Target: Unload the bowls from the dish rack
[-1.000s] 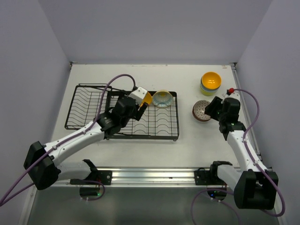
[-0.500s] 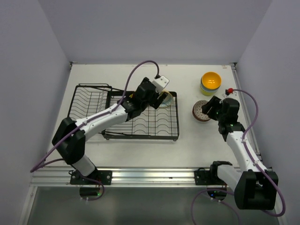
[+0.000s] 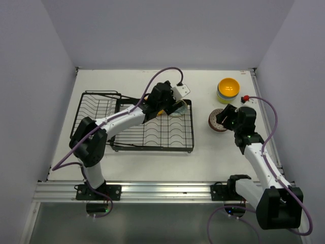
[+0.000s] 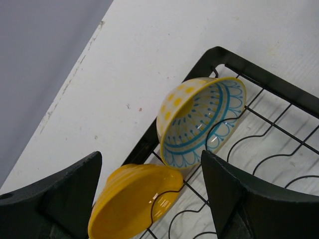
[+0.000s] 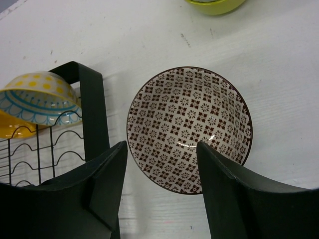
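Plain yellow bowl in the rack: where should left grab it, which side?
Likely its upper rim, one finger inside, one on the outer wall. The yellow bowl stands tilted on edge in the dish rack, so come down from above, away from the patterned bowl beside it.

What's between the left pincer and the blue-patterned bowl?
A plain yellow bowl, tilted on the dish rack wires; the left wrist view shows it.

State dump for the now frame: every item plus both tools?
dish rack, holds two bowls
yellow bowl, tilted on edge in rack
blue-patterned bowl, tilted on edge in rack
red-brown bowl, upright on table
bowl stack, upright on table, yellow on top
left tool, open, over the racked bowls
right tool, open, over red-brown bowl
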You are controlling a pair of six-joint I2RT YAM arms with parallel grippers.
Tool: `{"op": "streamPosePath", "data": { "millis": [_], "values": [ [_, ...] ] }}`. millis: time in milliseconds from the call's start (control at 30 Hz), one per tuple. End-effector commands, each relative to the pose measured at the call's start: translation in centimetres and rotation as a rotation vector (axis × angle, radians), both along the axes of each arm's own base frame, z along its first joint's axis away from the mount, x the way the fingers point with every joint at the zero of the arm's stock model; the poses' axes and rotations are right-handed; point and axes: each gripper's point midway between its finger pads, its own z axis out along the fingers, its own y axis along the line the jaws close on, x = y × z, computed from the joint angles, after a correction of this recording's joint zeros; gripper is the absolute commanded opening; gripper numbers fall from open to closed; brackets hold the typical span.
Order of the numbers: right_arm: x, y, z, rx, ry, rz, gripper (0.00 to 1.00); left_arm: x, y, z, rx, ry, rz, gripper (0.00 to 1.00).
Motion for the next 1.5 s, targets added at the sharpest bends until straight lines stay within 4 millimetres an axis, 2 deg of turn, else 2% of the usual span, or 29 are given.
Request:
{"op": "streamPosePath", "data": {
  "millis": [0,133,200,233,267,500,600,633,700,733,900,1067,1167,1233,1267,1333,1467],
  "values": [
    [0.8,-0.2,1.8,-0.013,-0.047,-0.007,0.62,2.2,-1.9,3.2,-0.073,-0.103,-0.074,0.84],
    [0.9,-0.4,1.6,-0.019,-0.041,-0.019,0.62,3.4,-2.9,1.1,-0.064,-0.089,-0.077,0.82],
    [0.9,-0.4,1.6,-0.021,-0.040,-0.019,0.62,4.0,-3.3,1.1,-0.066,-0.095,-0.073,0.82],
    [1.0,-0.4,1.6,-0.021,-0.040,-0.019,0.62,4.2,-3.5,0.0,-0.052,-0.077,-0.069,0.81],
    [1.0,-0.5,1.5,-0.022,-0.037,-0.021,0.62,4.4,-3.6,-0.3,-0.051,-0.072,-0.064,0.81],
    [1.1,-0.4,1.3,-0.020,-0.028,-0.019,0.62,4.3,-4.1,-2.0,-0.064,-0.049,-0.074,0.74],
    [1.2,-0.4,1.2,-0.018,-0.029,-0.018,0.62,4.7,-3.5,-2.5,-0.062,-0.062,-0.033,0.64],
    [1.2,-0.4,1.2,-0.018,-0.029,-0.018,0.62,4.9,-3.5,-2.3,-0.070,-0.077,-0.018,0.49],
    [1.2,-0.4,1.2,-0.018,-0.029,-0.019,0.62,5.6,-2.0,-2.3,-0.035,-0.122,0.071,0.33],
    [1.2,-0.4,1.3,-0.020,-0.031,-0.019,0.62,5.6,-2.2,-2.2,-0.029,-0.149,0.083,0.25],
    [1.2,-0.4,1.2,-0.018,-0.030,-0.019,0.62,5.3,-1.5,-3.1,0.117,-0.257,0.149,0.16],
    [1.2,-0.4,1.1,-0.018,-0.031,-0.021,0.63,4.2,-1.9,-3.7,0.180,-0.296,0.158,0.00],
    [1.1,-0.4,1.2,-0.017,-0.035,-0.024,0.63,3.8,-1.3,-2.5,0.145,-0.324,0.195,0.00],
    [1.1,-0.4,1.2,-0.018,-0.035,-0.023,0.63,3.5,-0.9,-2.5,0.149,-0.332,0.212,0.00],
    [1.1,-0.5,1.2,-0.019,-0.035,-0.024,0.63,3.3,-1.0,-1.6,0.128,-0.359,0.228,0.00],
    [1.1,-0.5,1.3,-0.019,-0.038,-0.024,0.63,2.9,-0.2,-1.6,0.153,-0.393,0.266,0.00],
    [1.0,-0.5,1.2,-0.019,-0.040,-0.028,0.63,2.1,0.1,0.0,0.123,-0.496,0.347,0.00]
  ]
}}
